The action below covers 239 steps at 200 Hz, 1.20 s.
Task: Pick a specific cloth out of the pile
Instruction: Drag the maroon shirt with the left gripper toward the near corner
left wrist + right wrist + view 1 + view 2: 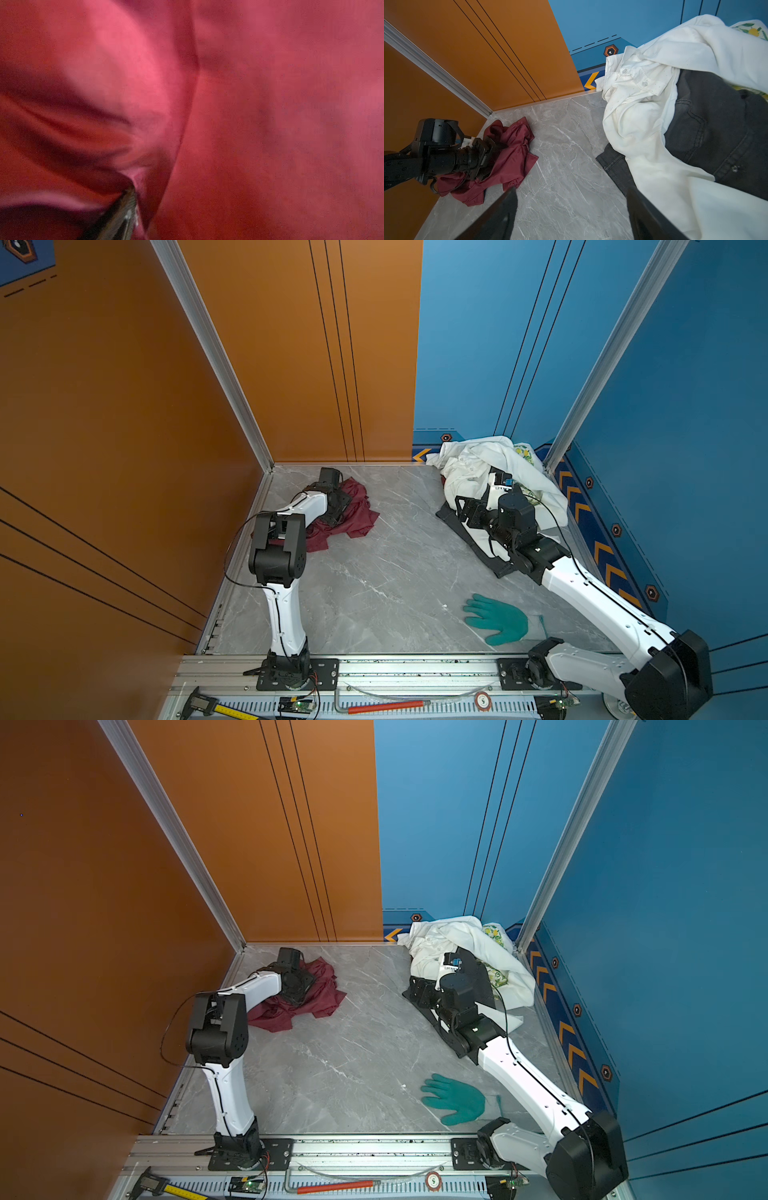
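The cloth [360, 514] lies crumpled on the surface [374, 580], well apart from the pile [469, 464], with the left tool [337, 510] sunk in its folds, wide open, whether closing or not impossible to tell, while the right tool [571, 189] hovers wide open and empty at the pile's edge.

A small round red-and-white disc [482, 701] on the front rail [415, 668] bears one mark that looks like a 5. Orange chevron signs [603, 551] run along the foot of the blue wall [685, 406], with hexagon badges [610, 51] among them. A white label [451, 968] on the right arm [532, 1081] carries print too small to read.
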Tool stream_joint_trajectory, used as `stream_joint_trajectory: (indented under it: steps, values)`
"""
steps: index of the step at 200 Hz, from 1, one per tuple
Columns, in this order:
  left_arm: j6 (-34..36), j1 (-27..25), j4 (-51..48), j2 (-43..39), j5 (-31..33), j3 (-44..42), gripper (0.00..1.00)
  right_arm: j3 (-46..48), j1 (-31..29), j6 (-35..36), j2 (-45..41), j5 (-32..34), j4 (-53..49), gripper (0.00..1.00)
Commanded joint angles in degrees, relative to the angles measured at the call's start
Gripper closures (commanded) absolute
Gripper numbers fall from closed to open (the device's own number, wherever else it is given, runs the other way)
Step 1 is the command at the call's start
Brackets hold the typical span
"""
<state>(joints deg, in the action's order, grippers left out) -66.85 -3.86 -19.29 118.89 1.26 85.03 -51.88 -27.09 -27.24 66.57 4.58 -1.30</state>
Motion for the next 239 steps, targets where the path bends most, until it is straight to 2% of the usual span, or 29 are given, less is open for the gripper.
stream_joint_trajectory:
  steps: [1,30,53,74,126,172,175,201,239]
  values:
    - [-6.8,2.4,-0.2,3.4,1.5,2.1,0.23,0.4,-0.4,2.0,1.2,-0.1,1.3,0.16]
    - [-10.2,5.8,-1.3,5.4,2.6,4.2,0.25,0.0,-0.7,2.8,2.1,-0.5,2.1,0.16]
    - [-9.3,7.8,-4.5,6.6,5.1,6.8,0.25,-0.5,-0.8,3.4,2.9,-0.7,2.4,0.16]
    - [-9.3,9.1,-5.0,7.4,4.8,7.8,0.24,-1.3,-0.9,4.0,3.7,-0.6,2.4,0.16]
    - [-5.6,7.4,-6.1,5.1,6.2,11.9,0.23,-2.2,-0.6,5.5,5.3,-0.8,2.5,0.15]
    - [3.8,3.0,-8.6,1.5,9.4,19.5,0.15,-2.6,0.2,7.7,4.7,-0.8,1.7,0.08]
    - [4.6,2.7,-8.7,1.2,9.6,19.9,0.1,-2.6,0.4,7.8,4.6,-0.9,1.6,0.08]
    - [11.6,-0.7,-8.8,-2.1,11.6,21.8,0.0,-1.7,1.8,7.9,2.6,-1.4,1.5,0.07]
    - [26.5,-4.4,-8.8,-7.9,13.2,20.7,0.02,-0.6,4.7,10.3,-0.7,-1.9,0.0,0.02]
